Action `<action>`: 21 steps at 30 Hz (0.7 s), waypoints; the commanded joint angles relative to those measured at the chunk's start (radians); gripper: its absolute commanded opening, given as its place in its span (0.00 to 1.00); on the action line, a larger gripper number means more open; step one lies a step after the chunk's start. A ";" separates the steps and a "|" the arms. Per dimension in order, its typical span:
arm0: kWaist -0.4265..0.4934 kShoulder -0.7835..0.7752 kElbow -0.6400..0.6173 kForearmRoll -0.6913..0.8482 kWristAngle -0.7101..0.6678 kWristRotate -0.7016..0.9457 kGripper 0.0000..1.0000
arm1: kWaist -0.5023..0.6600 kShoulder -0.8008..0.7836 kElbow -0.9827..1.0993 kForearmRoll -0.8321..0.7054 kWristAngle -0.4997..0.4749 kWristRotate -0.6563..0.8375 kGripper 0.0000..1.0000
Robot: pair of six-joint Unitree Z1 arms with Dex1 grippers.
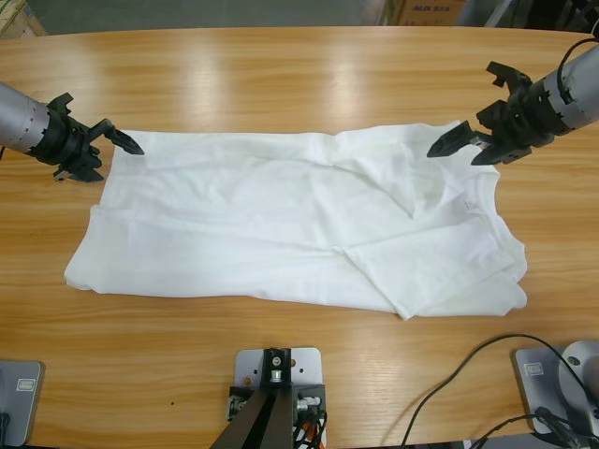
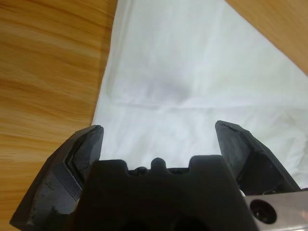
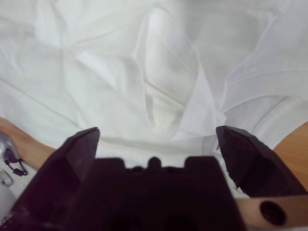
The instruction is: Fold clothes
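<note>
The white T-shirt (image 1: 299, 224) lies spread across the wooden surface (image 1: 281, 75), partly folded (one side looks tucked over). The left gripper (image 1: 110, 142) and right gripper (image 1: 465, 140) wait at its far corners, fingers apart, holding nothing. Next, I think, each must pinch an edge

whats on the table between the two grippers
Only the white T-shirt, spread flat between the left gripper and right gripper; the high view shows it.
</note>
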 commanded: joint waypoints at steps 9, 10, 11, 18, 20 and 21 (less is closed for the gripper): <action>0.017 0.103 -0.023 -0.048 -0.014 0.021 0.91 | 0.004 0.027 0.023 -0.011 -0.022 -0.011 0.99; 0.017 0.104 -0.027 -0.049 -0.015 0.021 0.91 | 0.004 0.028 0.023 -0.010 -0.022 -0.011 0.99; 0.017 0.104 -0.032 -0.050 -0.015 0.022 0.91 | 0.004 0.028 0.023 -0.011 -0.022 -0.011 0.99; 0.012 0.117 -0.044 -0.050 -0.019 0.024 0.91 | 0.004 0.029 0.023 -0.011 -0.022 -0.011 0.99; 0.003 0.120 -0.043 -0.050 -0.026 0.025 0.91 | 0.004 0.029 0.023 -0.011 -0.022 -0.011 0.99; -0.001 0.122 -0.042 -0.050 -0.028 0.025 0.91 | 0.004 0.028 0.023 -0.011 -0.022 -0.011 0.99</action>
